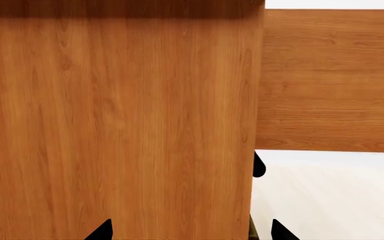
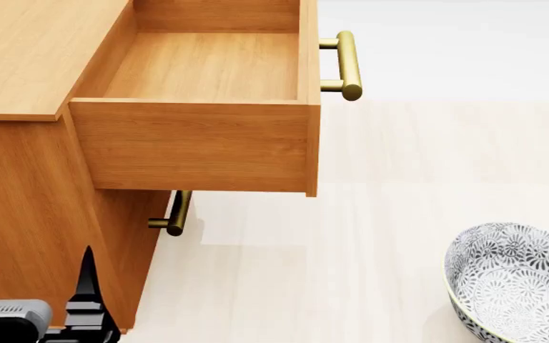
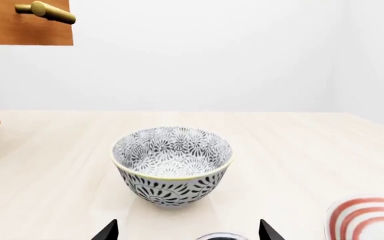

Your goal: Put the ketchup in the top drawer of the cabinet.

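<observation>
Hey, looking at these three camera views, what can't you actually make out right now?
- The ketchup: not clearly seen in any view. Only a dark round sliver shows in the right wrist view, cut by the frame edge.
- Right pincer: only its tips show, nothing between them.
- Left pincer: body cut by the head view's edge.
- Striped dish: mostly out of frame.
- Top drawer: near floor hidden behind its side wall.

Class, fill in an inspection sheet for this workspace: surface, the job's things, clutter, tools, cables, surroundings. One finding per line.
Surface: pale wood-look floor, bare around the cabinet.
Job's things: cabinet upright; top drawer pulled out, nothing inside; lower drawer handle close to its front; ketchup not identifiable in any view.
Clutter: patterned bowl upright on the floor; red-striped plate beside it.
Tools: left tool open beside the cabinet side; right tool open, facing the bowl.
Cables: nothing seen.
Surroundings: plain white wall.
</observation>
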